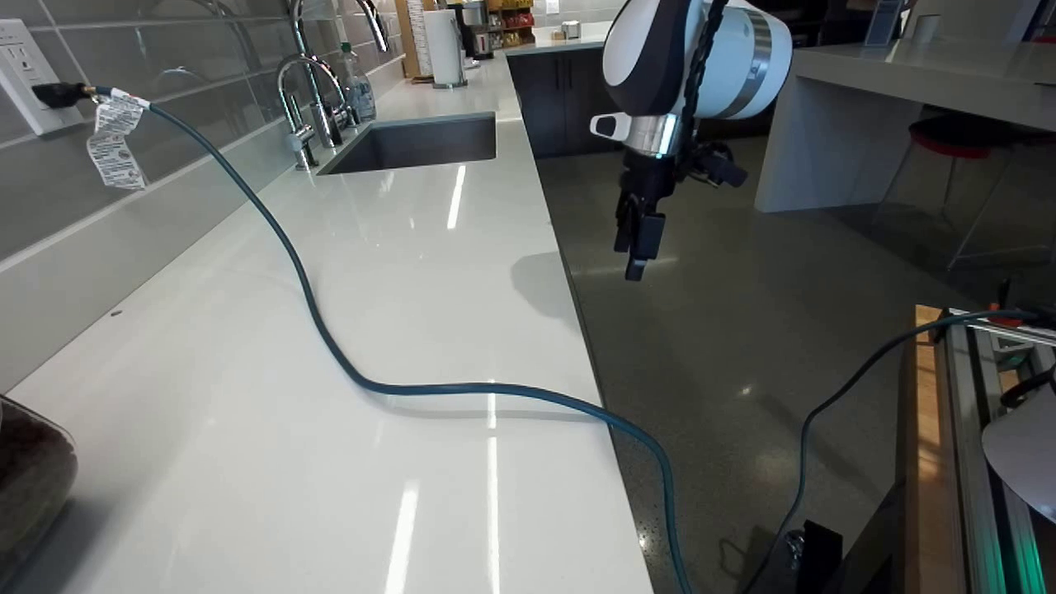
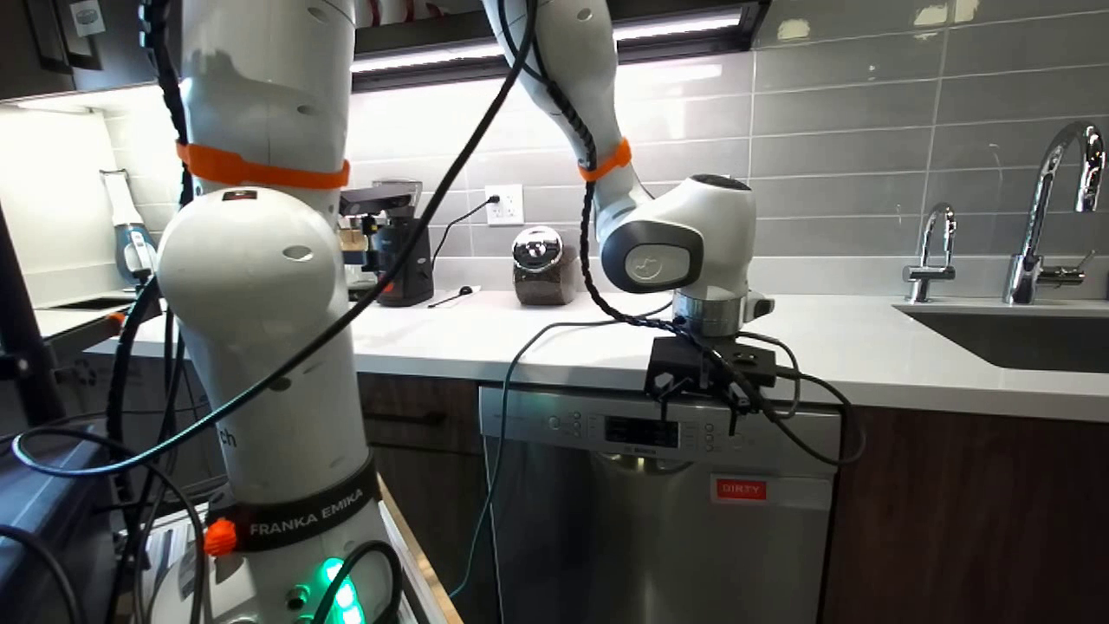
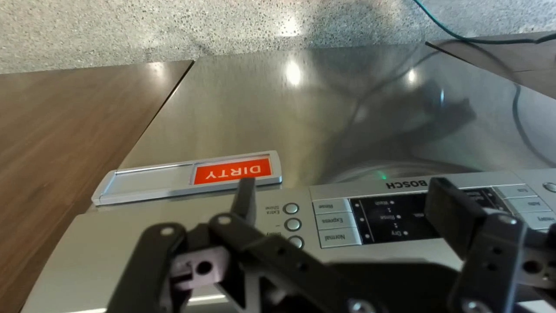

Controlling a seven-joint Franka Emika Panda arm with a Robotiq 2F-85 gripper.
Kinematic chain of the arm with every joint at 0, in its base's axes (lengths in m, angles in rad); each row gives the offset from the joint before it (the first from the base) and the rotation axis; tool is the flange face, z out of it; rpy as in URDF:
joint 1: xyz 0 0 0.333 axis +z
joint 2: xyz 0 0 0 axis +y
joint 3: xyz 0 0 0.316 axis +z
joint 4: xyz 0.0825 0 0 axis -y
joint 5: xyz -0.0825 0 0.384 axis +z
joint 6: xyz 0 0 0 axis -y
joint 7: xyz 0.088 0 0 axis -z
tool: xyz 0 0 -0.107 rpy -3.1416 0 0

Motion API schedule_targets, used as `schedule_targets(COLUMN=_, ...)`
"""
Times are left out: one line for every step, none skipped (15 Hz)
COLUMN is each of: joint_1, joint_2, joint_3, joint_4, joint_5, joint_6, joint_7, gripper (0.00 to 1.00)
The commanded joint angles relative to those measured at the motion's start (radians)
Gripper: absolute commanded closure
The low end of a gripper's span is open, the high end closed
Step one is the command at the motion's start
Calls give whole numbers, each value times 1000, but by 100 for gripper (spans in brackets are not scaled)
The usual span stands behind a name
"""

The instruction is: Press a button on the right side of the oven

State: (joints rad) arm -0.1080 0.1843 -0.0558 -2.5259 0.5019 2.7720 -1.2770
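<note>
The dishwasher (image 2: 598,537) stands beneath the counter (image 2: 853,347) in an exterior view; its control panel (image 2: 554,446) runs along the top, the sign (image 2: 741,490) below it at right. The gripper (image 2: 698,418) hangs before the panel. The sink (image 2: 1040,336) lies in the counter to the right, the faucet (image 2: 1023,279) behind it. In the wrist view, a column of buttons (image 3: 292,224) lies on the panel left of the display (image 3: 404,211).

In an exterior view, tiles (image 2: 416,130) are washed out by a strip light (image 2: 680,25). The desk (image 1: 272,462) is streaked with glare (image 1: 403,536); in the wrist view, spots of light (image 3: 293,72) are mirrored in the dishwasher door (image 3: 260,121).
</note>
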Motion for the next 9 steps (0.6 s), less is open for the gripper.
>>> schedule_targets(joint_1=-23, joint_2=61, joint_3=28, joint_4=35, joint_5=72, joint_6=38, joint_7=-84, gripper=26)
schedule_targets(joint_1=-27, joint_2=70, joint_3=32, joint_4=41, joint_5=86, joint_6=41, joint_7=-99, gripper=32)
schedule_targets(joint_1=-31, joint_2=77, joint_3=35, joint_4=47, joint_5=97, joint_6=44, joint_7=-112, gripper=42)
schedule_targets(joint_1=-36, joint_2=84, joint_3=39, joint_4=53, joint_5=108, joint_6=44, joint_7=-126, gripper=50)
schedule_targets(joint_1=-41, joint_2=91, joint_3=43, joint_4=59, joint_5=119, joint_6=44, joint_7=-138, gripper=57)
schedule_targets(joint_1=-45, joint_2=97, joint_3=47, joint_4=64, joint_5=128, joint_6=46, joint_7=-150, gripper=65)
schedule_targets(joint_1=-49, joint_2=102, joint_3=50, joint_4=69, joint_5=136, joint_6=46, joint_7=-160, gripper=72)
schedule_targets(joint_1=-53, joint_2=107, joint_3=54, joint_4=74, joint_5=146, joint_6=47, joint_7=-170, gripper=81)
schedule_targets(joint_1=-57, joint_2=112, joint_3=58, joint_4=79, joint_5=156, joint_6=48, joint_7=-182, gripper=87)
